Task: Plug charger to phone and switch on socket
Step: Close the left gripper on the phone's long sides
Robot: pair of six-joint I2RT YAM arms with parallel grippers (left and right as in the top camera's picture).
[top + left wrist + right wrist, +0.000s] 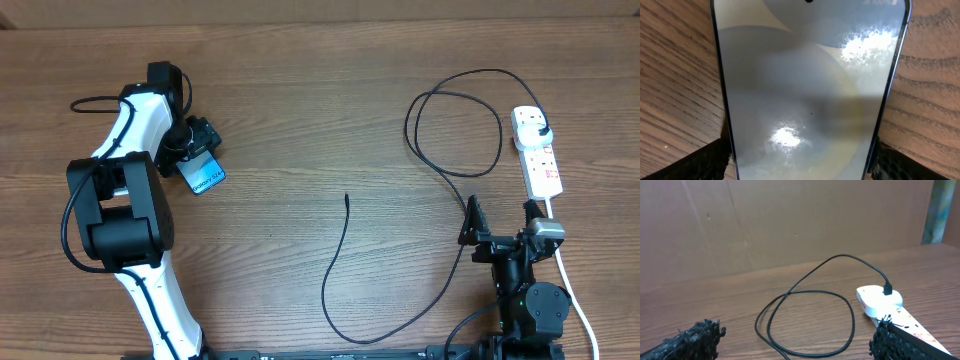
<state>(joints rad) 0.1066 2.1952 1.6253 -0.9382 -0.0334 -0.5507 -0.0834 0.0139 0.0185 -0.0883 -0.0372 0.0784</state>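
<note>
okay, over on the left side of the table [300,100] the phone [207,178] lies flat, screen up, set at a slant, its blue face showing in the overhead view. the left gripper [800,162] is down over it. from the wrist camera the phone fills the frame, glare smeared across the glass, with one black finger [700,162] at each long edge. the jaws stand wide, right up at the sides of the phone, but whether they actually pinch it i cannot tell.

across on the right, the power strip [537,150] lies lengthwise near the right edge, its white cord [575,290] trailing toward the near edge. the white charger [455,120] is seated in the far end of the strip, with the black cable plugged into it. from there the cable swings out in a big loop, crosses itself and runs down past the right arm. it curves along the near edge and climbs back to mid-table, where the small connector tip [346,198] lies bare on the wood, well apart from the phone.

the right gripper [500,218] is raised just beside the near end of the strip, jaws spread wide with nothing between them. in its wrist view the right-hand finger [890,340] sits at the strip, and the loop lies on the table ahead.
</note>
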